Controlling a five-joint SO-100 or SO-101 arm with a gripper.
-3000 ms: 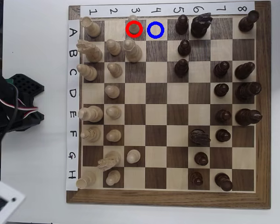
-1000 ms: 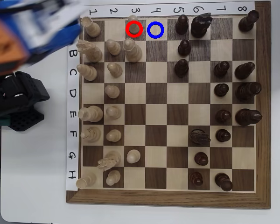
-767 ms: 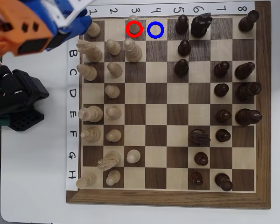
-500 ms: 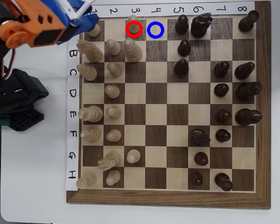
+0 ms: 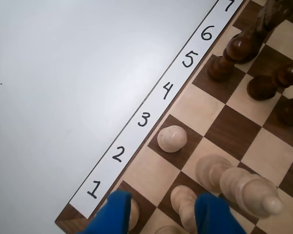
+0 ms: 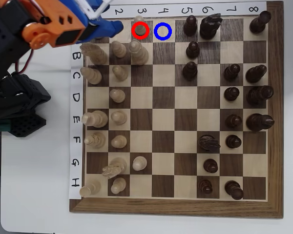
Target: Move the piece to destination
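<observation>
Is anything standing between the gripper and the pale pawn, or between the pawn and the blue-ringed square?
Nothing visible. The gripper faces the pawn across bare board, with pale pieces off to the side, and the blue-ringed square next to it stands empty.

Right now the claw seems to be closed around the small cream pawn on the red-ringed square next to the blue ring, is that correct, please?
Not quite. The claw is open and short of the pawn, not closed around it: the wrist view shows the pawn standing free ahead of the blue fingers. It does stand on the red-ringed square, next to the blue ring.
</observation>
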